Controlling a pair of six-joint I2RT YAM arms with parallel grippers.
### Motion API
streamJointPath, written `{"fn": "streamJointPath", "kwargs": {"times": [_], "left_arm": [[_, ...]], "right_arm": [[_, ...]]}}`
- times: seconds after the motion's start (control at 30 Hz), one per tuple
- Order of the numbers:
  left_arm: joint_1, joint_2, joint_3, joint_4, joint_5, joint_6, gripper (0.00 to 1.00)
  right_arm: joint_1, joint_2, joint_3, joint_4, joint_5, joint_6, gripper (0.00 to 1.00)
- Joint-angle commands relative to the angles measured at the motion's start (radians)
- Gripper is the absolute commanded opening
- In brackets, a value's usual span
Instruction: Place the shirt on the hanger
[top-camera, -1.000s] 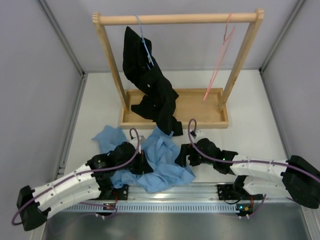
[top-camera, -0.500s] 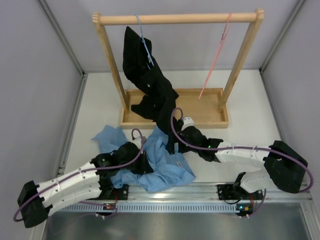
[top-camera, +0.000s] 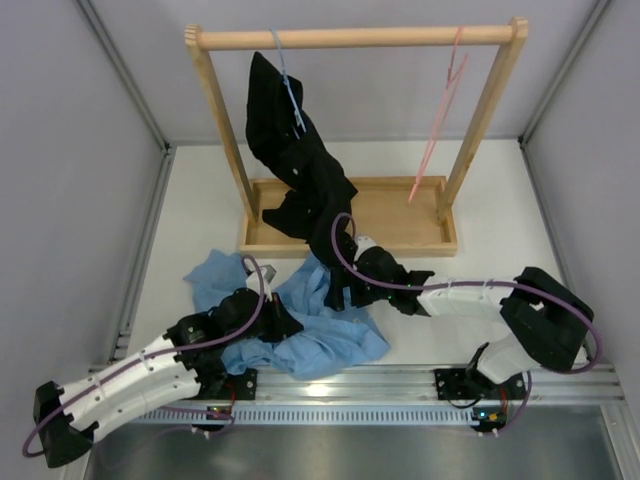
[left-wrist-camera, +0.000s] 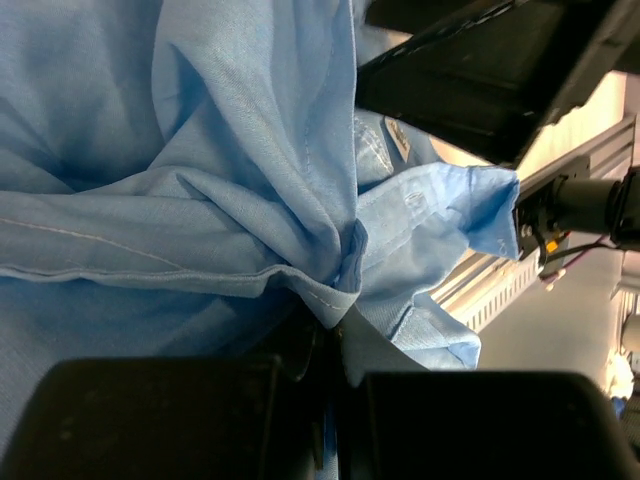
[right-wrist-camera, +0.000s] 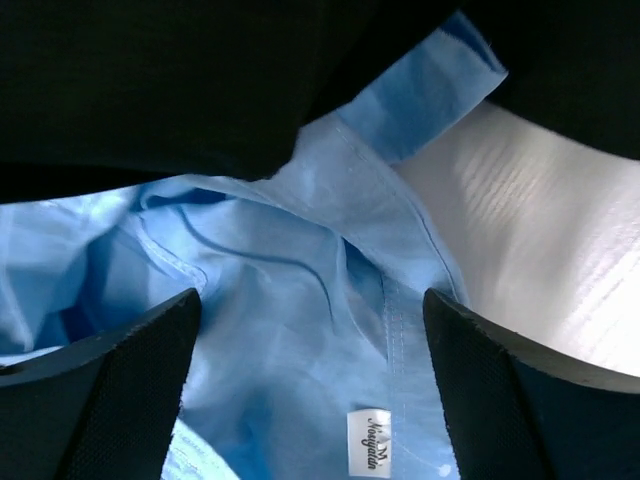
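The light blue shirt (top-camera: 320, 335) lies crumpled on the table in front of the rack. My left gripper (top-camera: 278, 322) is shut on a fold of the shirt (left-wrist-camera: 250, 200); the cloth bunches between its closed jaws. My right gripper (top-camera: 345, 290) is open over the shirt's collar area (right-wrist-camera: 300, 370), a white neck label (right-wrist-camera: 368, 442) between its fingers (right-wrist-camera: 110, 390), which hold nothing. The pink hanger (top-camera: 440, 120) hangs empty from the right end of the rack's rail.
A wooden rack (top-camera: 355, 38) stands at the back with a tray base (top-camera: 385, 235). A black shirt (top-camera: 300, 180) hangs on a light-blue hanger (top-camera: 288, 85) at the left and drapes onto the base, next to my right gripper. Grey walls enclose the table.
My right gripper has moved left and away from me, from beside the shirt to over its collar by the black shirt. My left gripper has pulled the cloth slightly away from me. The pink hanger sways.
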Motion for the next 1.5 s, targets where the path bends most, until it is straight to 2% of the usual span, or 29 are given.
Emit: {"fn": "streamJointPath", "kwargs": {"times": [0.0,0.17,0.23,0.27,0.3,0.37,0.4,0.53,0.67,0.7,0.73,0.77,0.8,0.93,1.1,1.3,1.33,1.47], "left_arm": [[-0.003,-0.029,-0.011,0.018,-0.075,-0.043,0.00],[-0.002,-0.017,0.008,-0.039,-0.119,-0.062,0.00],[-0.003,-0.014,0.006,-0.049,-0.125,-0.063,0.00],[-0.003,-0.016,0.006,-0.051,-0.125,-0.063,0.00],[-0.003,-0.017,0.006,-0.055,-0.125,-0.063,0.00],[-0.003,-0.022,0.009,-0.060,-0.127,-0.063,0.00],[-0.003,-0.023,0.012,-0.069,-0.130,-0.060,0.00],[-0.003,-0.046,0.026,-0.078,-0.136,-0.060,0.05],[-0.003,-0.062,0.042,-0.100,-0.145,-0.054,0.26],[-0.003,-0.063,0.046,-0.108,-0.147,-0.046,0.38],[-0.002,-0.062,0.060,-0.117,-0.150,-0.043,0.45],[-0.002,-0.059,0.068,-0.127,-0.151,-0.040,0.83],[-0.003,-0.059,0.075,-0.132,-0.147,-0.028,0.98],[-0.003,-0.019,0.153,-0.149,-0.124,0.027,0.98],[-0.002,0.065,0.386,-0.155,-0.125,0.179,0.98],[-0.003,0.338,0.616,-0.184,-0.209,0.326,0.98],[-0.003,0.427,0.632,-0.183,-0.216,0.336,0.98],[-0.005,0.566,0.654,-0.164,-0.243,0.372,0.98]], "right_arm": [[-0.005,0.046,0.060,0.107,-0.046,0.052,0.86],[0.013,0.111,0.106,0.112,0.003,0.081,0.75],[0.018,0.134,0.110,0.130,0.009,0.084,0.59],[0.019,0.137,0.099,0.147,0.008,0.087,0.47],[0.018,0.135,0.090,0.182,0.006,0.092,0.22],[0.021,0.118,0.055,0.212,0.014,0.095,0.03],[0.022,0.093,0.041,0.242,0.023,0.103,0.00],[0.022,0.037,-0.030,0.308,0.060,0.120,0.00],[0.027,-0.030,-0.071,0.302,0.117,0.117,0.00],[0.030,-0.049,-0.078,0.293,0.130,0.111,0.00],[0.035,-0.090,-0.085,0.279,0.156,0.107,0.00],[0.035,-0.112,-0.100,0.270,0.169,0.103,0.00],[0.038,-0.131,-0.108,0.261,0.178,0.092,0.00],[0.061,-0.233,-0.133,0.221,0.184,0.025,0.00],[0.143,-0.352,-0.167,0.157,0.207,-0.069,0.00],[0.196,-0.451,-0.226,0.095,0.190,-0.046,0.00],[0.209,-0.457,-0.232,0.092,0.193,-0.043,0.00],[0.223,-0.491,-0.246,0.077,0.195,-0.055,0.00]]}}
